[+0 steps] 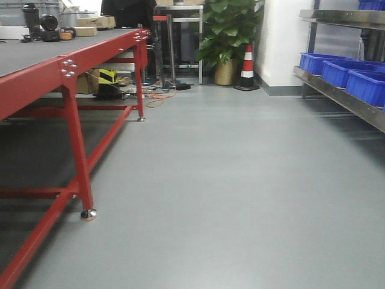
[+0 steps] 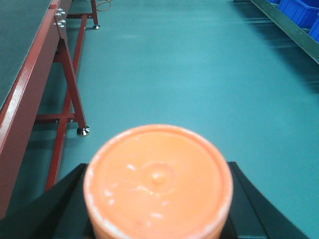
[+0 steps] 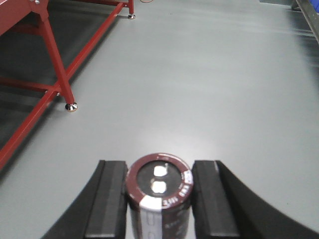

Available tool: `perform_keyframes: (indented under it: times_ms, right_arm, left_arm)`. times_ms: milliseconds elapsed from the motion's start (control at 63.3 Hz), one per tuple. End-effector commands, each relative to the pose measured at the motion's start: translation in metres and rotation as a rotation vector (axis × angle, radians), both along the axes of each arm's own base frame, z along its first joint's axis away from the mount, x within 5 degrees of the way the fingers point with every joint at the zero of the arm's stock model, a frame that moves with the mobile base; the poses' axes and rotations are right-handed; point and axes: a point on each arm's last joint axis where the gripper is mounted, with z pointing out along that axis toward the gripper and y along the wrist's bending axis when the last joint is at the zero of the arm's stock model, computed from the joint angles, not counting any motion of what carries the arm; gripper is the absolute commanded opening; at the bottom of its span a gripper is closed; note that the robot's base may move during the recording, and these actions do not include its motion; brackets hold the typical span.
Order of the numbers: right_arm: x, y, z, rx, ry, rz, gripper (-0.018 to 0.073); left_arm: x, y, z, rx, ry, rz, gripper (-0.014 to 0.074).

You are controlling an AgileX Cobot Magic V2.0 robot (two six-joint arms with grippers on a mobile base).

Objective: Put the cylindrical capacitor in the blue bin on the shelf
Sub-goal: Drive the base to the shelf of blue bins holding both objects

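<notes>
The cylindrical capacitor (image 3: 158, 191), dark brown with a pale stripe and two silvery terminals on top, stands upright between the black fingers (image 3: 110, 199) of my right gripper (image 3: 159, 196), which is shut on it above the grey floor. My left gripper (image 2: 158, 199) is shut on a large orange cylinder (image 2: 158, 181) that fills the lower part of the left wrist view. The shelf (image 1: 343, 96), with a steel front rail, runs along the right side in the front view and carries blue bins (image 1: 367, 85) in a row. Neither gripper shows in the front view.
A red-framed table (image 1: 72, 66) with a grey top stands on the left, its foot (image 1: 88, 214) on the floor. Boxes and dark gear lie at its far end. A potted plant (image 1: 227, 36) and a striped traffic cone (image 1: 247, 67) stand at the back.
</notes>
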Motion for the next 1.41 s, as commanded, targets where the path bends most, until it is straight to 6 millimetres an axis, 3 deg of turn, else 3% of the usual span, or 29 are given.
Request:
perform_keyframes:
  times_ms: [0,1391]
  right_arm:
    - [-0.0005,-0.0006,0.0049,-0.004,-0.038,-0.003,-0.0162]
    - [-0.0006,-0.0004,0.0049,0.000,-0.037,-0.001,-0.0162]
  left_arm:
    - [-0.0021,-0.0011,0.0038,-0.009,-0.028,-0.007,-0.0111]
    - [-0.0008,-0.0007,0.0114,-0.012,-0.115,-0.001,-0.0111]
